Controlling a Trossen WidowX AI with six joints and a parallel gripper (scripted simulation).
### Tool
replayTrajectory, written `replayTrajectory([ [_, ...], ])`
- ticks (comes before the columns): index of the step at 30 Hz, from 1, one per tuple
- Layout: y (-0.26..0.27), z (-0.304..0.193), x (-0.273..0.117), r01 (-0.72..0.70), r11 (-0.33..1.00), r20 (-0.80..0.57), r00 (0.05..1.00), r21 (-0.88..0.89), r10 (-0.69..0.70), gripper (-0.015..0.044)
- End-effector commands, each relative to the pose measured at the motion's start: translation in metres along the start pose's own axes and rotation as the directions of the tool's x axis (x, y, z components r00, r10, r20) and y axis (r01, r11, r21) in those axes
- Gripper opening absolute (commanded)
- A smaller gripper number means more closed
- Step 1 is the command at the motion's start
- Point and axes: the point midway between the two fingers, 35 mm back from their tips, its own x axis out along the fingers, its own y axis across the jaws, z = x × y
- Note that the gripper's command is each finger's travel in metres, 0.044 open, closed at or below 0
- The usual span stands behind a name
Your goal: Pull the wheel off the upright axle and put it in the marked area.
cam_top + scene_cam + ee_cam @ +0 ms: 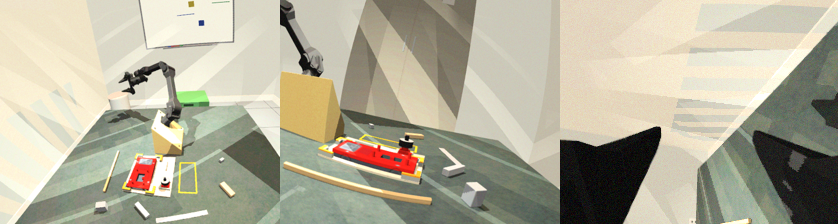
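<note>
The wheel [165, 182] [406, 143], black with a pale top face, sits level on the upright axle, whose dark top [407, 138] sticks up through its middle. A small red block is under it, on the right part of the white board. The marked area is a yellow outline [179, 177] [417, 149] on the table, right of the board in the top view, with nothing inside it. My gripper [120, 86] [707, 133] is open and empty, high up and far from the wheel at the back left. It is out of frame in the exterior view.
A red chassis [143, 168] [369, 155] lies on the white board [167, 162] between yellow corner pieces. The tan arm base [166, 143] [303, 106] stands behind it. A long wooden strip [111, 171] [356, 186], a pale cube [101, 206] [475, 193] and several small blocks lie around.
</note>
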Motion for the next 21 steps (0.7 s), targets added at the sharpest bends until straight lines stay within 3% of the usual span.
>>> replayTrajectory([
  [1, 0.001, -0.001, 0.001, 0.001, 1.000, -0.003, 1.000, 0.000, -0.001, 0.0374],
  [4, 0.015, -0.010, 0.015, 0.021, 1.000, -0.040, 0.999, 0.002, -0.021, 0.0300],
  [12, 0.084, -0.081, 0.090, 0.147, 0.989, -0.228, 0.962, -0.023, -0.148, 0.0300],
  [21, 0.149, -0.199, 0.160, 0.270, 0.950, -0.395, 0.864, -0.156, -0.310, 0.0300],
])
